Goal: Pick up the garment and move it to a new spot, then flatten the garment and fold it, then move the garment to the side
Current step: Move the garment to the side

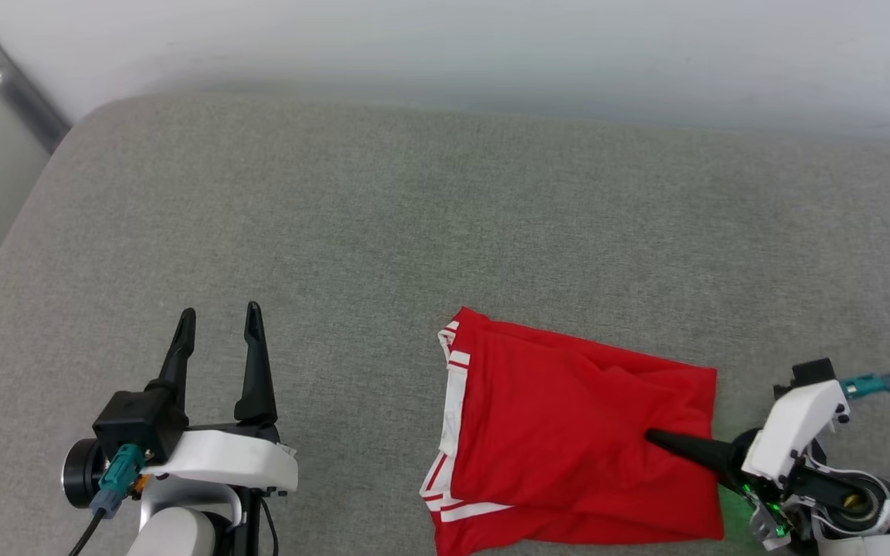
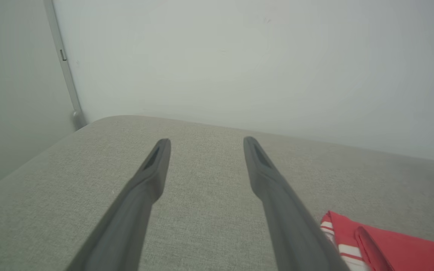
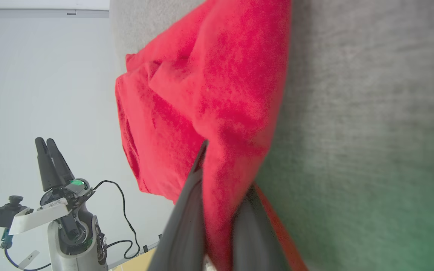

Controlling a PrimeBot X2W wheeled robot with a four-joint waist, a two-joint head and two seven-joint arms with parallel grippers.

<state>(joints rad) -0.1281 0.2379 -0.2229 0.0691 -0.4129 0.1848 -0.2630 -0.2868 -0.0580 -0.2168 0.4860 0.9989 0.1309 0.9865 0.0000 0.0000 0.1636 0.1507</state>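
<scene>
On the grey upholstery [image 1: 414,216], head view: folded red jersey [image 1: 568,432] lies front-right, right gripper [image 1: 653,438] at its edge. Left wrist: left gripper [image 2: 206,141] spread wide, empty. Right wrist — jaws clamped on soft, light-looking layers; edge folds suit gripping.

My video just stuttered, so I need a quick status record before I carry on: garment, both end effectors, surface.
garment: red, white striped trim on its left edge, lying folded, creases running toward the grip
right end effector: closed on the garment's right part, cloth pinched between its fingers
left end effector: open, holding nothing, apart from the garment
surface: grey cushion against a pale wall
</scene>
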